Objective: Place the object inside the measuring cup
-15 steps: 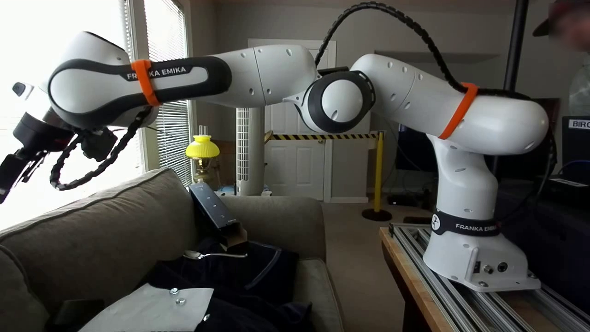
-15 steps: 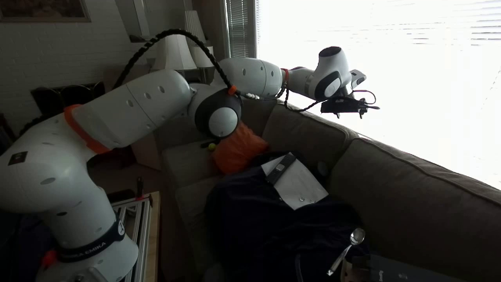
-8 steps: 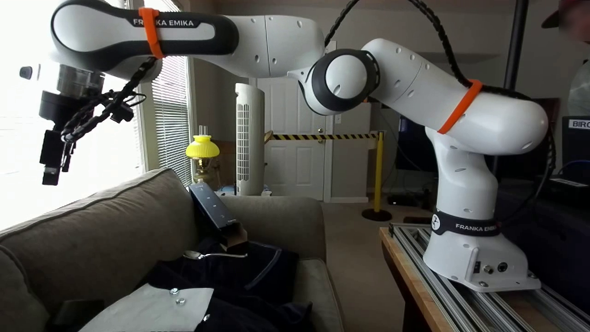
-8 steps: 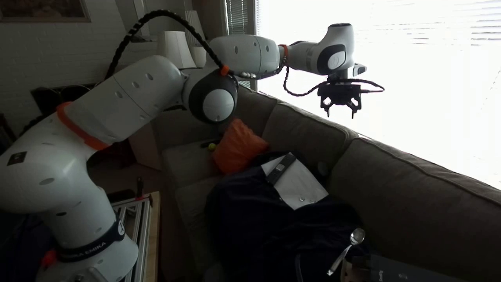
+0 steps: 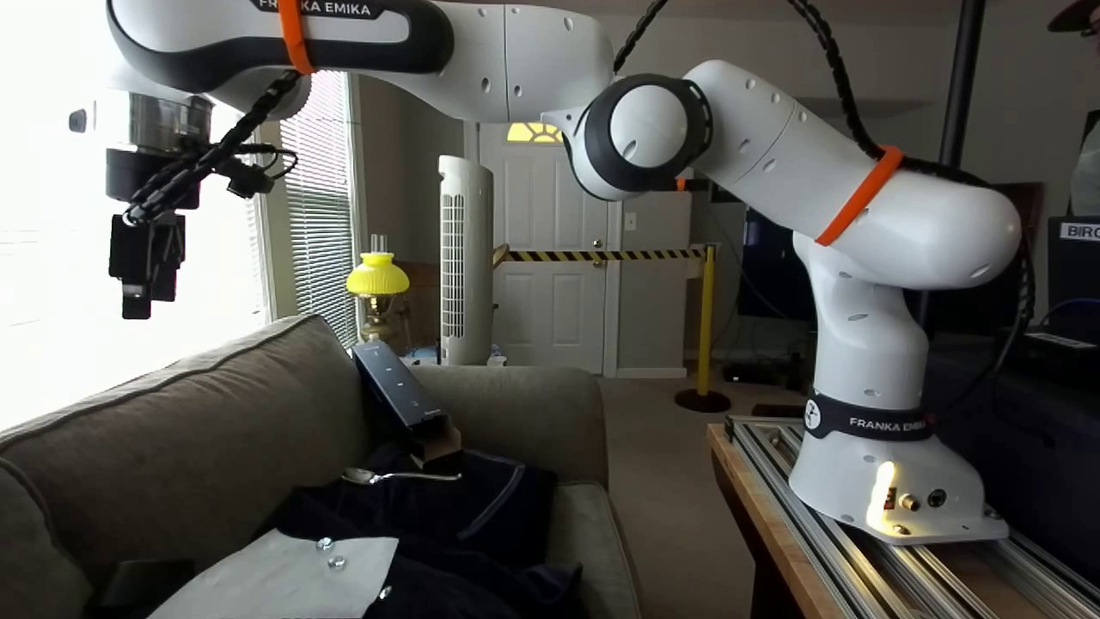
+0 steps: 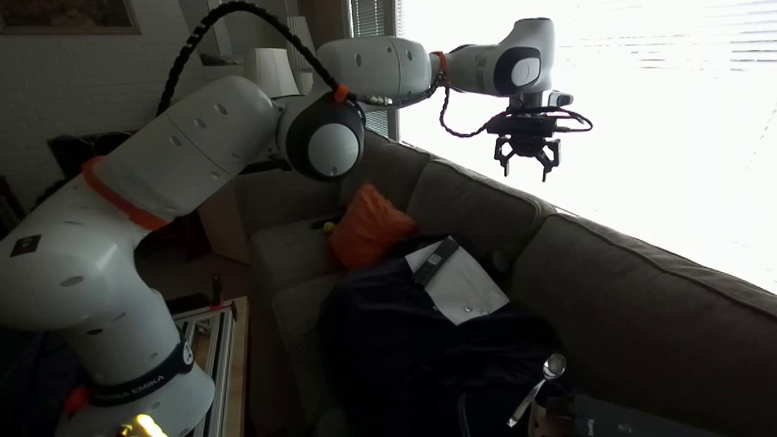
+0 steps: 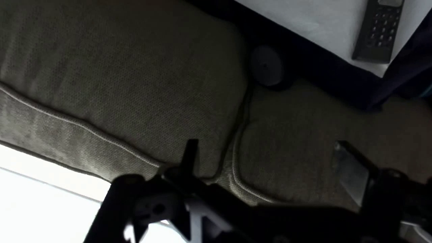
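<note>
My gripper [image 7: 266,143] is open and empty in the wrist view, its two fingers wide apart over the sofa back. In an exterior view the gripper [image 6: 525,175] points down, high in front of the bright window, well apart from everything on the sofa. No measuring cup can be made out. Small clear round pieces [image 5: 336,562] lie on a white sheet [image 5: 284,576]. A black handset [image 6: 436,261] lies on that sheet too. A silver spoon [image 6: 554,366] lies on dark cloth. A dark round object [image 7: 266,65] sits by the cushions; I cannot tell what it is.
The sofa back [image 5: 215,395] runs below the gripper. A long open box [image 5: 400,387] leans in the sofa corner. An orange pillow [image 6: 370,230] lies farther along the seat. A yellow lamp [image 5: 377,277] and a tower fan [image 5: 465,258] stand behind the sofa.
The arm has risen, and the gripper has swung from a tilted pose to pointing straight down. A bright light now shows on the robot base. The things on the sofa have not moved.
</note>
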